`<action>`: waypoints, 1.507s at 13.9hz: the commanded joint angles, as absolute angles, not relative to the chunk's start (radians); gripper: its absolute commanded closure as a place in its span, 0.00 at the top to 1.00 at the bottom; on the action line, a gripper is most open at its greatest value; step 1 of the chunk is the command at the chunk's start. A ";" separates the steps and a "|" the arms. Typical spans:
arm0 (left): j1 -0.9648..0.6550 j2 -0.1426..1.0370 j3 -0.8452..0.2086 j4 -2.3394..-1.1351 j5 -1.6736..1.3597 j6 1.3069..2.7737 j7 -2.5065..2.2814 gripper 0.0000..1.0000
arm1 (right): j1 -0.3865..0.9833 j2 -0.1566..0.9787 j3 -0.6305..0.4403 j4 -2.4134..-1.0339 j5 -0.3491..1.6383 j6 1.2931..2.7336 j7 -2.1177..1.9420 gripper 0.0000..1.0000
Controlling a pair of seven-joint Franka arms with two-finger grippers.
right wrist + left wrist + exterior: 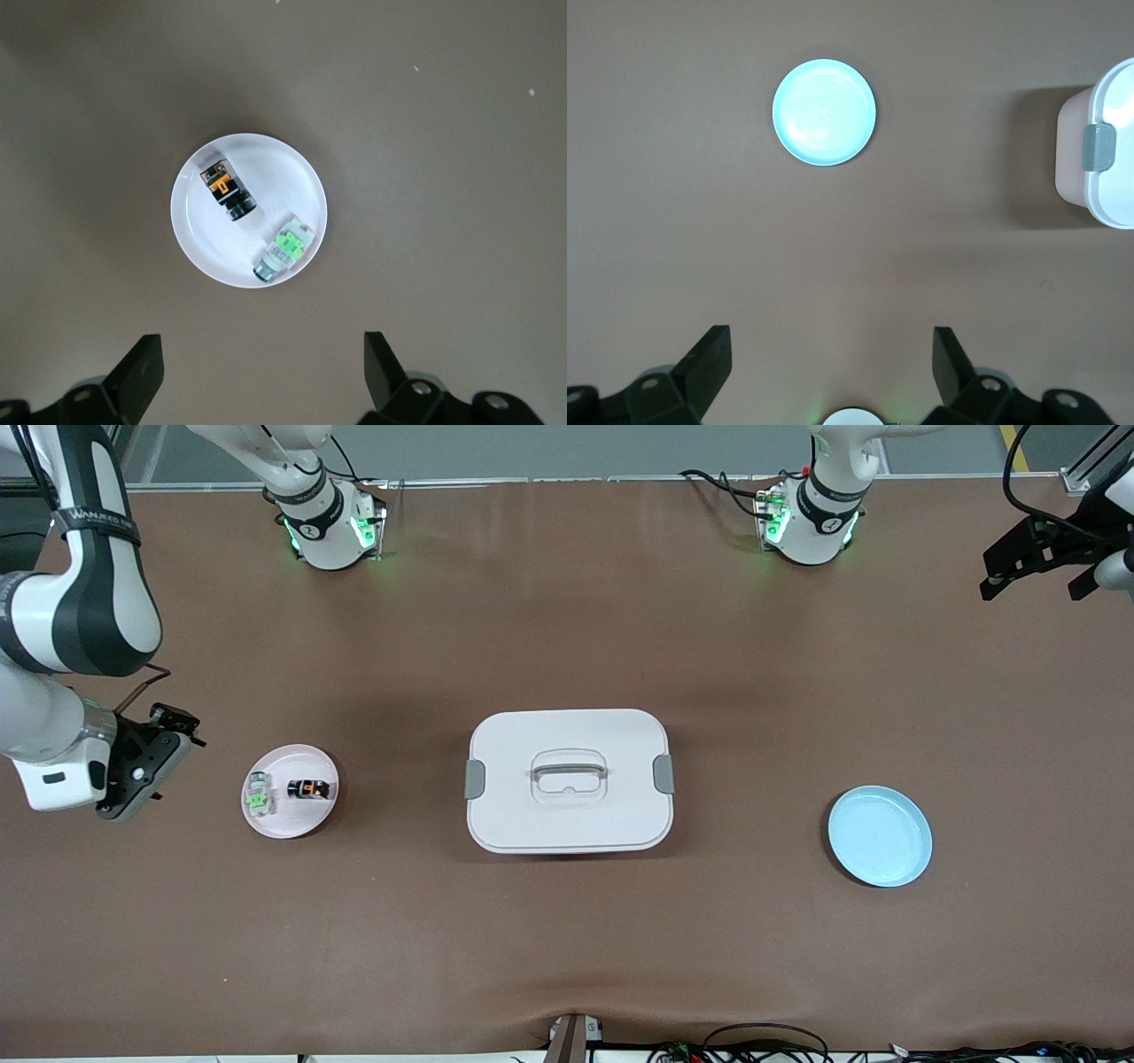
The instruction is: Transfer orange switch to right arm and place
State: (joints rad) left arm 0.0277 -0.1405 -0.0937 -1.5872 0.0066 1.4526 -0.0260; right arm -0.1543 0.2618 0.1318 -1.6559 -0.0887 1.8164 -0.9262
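The orange switch [309,788] [226,189], a stubby black part with an orange face, lies on a small pinkish-white plate [292,821] [285,181] toward the right arm's end of the table. A small clear part with green markings [259,795] [283,250] lies beside it on the same plate. My right gripper [149,766] [261,354] hangs open and empty over bare table beside that plate. My left gripper [1038,571] [833,350] is open and empty, held high over the left arm's end of the table.
A white lidded box [568,779] [1109,177] with grey latches and a handle stands in the middle of the table. A light blue plate [880,835] [824,112] lies toward the left arm's end. The brown table top [567,957] surrounds them.
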 commanded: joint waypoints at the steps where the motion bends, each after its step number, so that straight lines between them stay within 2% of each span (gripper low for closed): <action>1: 0.031 -0.147 -0.103 -1.594 -0.002 1.436 -0.031 1.00 | -0.120 0.270 0.140 -1.589 -0.132 1.705 -0.739 1.00; 9: 0.029 -0.130 -0.109 -1.588 0.008 1.447 -0.017 1.00 | -0.127 0.272 0.138 -1.411 -0.120 1.510 -0.277 1.00; 13: 0.037 -0.144 -0.127 -1.597 0.008 1.434 -0.017 1.00 | -0.147 0.264 0.132 -1.281 -0.091 1.381 -0.235 1.00; 16: 0.037 -0.144 -0.127 -1.595 0.008 1.436 -0.014 1.00 | -0.192 0.264 0.132 -1.241 -0.025 1.376 -0.190 1.00; 21: 0.035 -0.126 -0.126 -1.575 0.005 1.453 -0.027 1.00 | -0.210 0.265 0.133 -1.201 -0.022 1.384 -0.184 1.00</action>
